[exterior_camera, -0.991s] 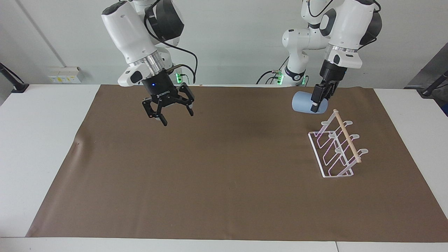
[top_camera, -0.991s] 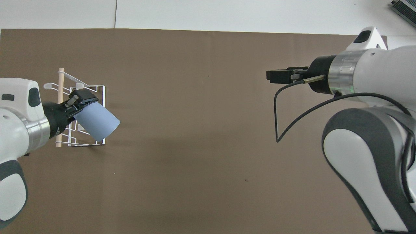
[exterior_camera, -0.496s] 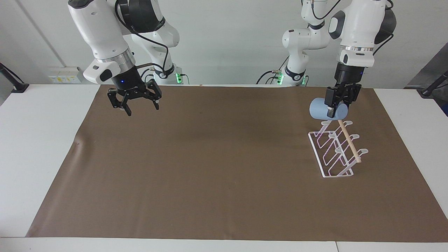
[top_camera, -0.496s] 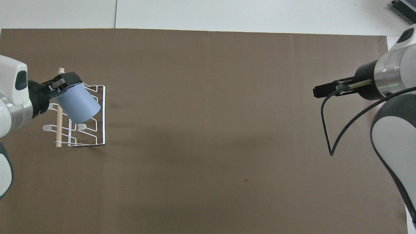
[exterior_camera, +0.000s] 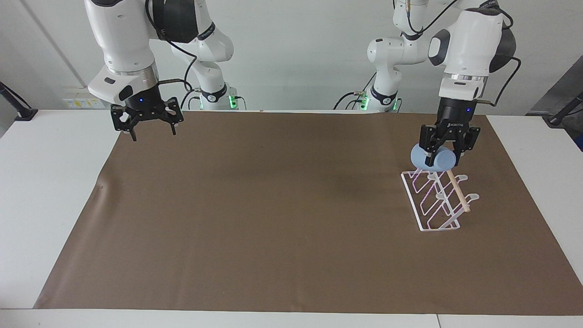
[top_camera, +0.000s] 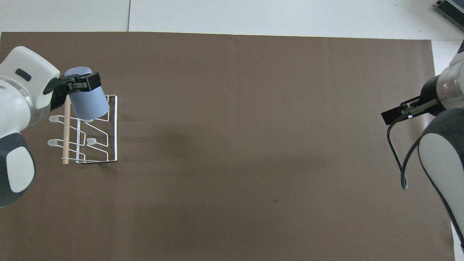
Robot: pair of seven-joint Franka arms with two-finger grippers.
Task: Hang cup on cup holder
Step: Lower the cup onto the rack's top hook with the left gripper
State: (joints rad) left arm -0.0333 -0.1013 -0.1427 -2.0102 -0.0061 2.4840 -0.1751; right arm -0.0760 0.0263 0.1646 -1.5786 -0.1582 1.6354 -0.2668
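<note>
Facing view first: the left hand [exterior_camera: 442, 159] comes down from above at the left arm's end of the surface [exterior_camera: 54, 182], its fingers [exterior_camera: 428, 160] pinching the light-blue cup [exterior_camera: 432, 159]. The cup is tipped on its side and is held above the white wire cup holder's end away from the robots. It is not touching that end yet, with the wooden rod [exterior_camera: 457, 189] running out from beneath it; no prong has gone into its mouth. The holder stands on the brown mat [exterior_camera: 282, 209]. At the right arm's end, the right hand [exterior_camera: 152, 130] hangs spread wide above the mat's robot-side corner, gripping nothing; that arm is still moving aside.

Now the overhead view: the left hand [top_camera: 80, 84] is clamped on the cup [top_camera: 88, 103], which lies over the holder's [top_camera: 108, 145] farther end, tilted toward the middle of the surface. The rod [top_camera: 66, 137] runs toward the robots beside it. The right hand and part of its arm show here, over the mat [top_camera: 253, 145] near its right-arm edge.
</note>
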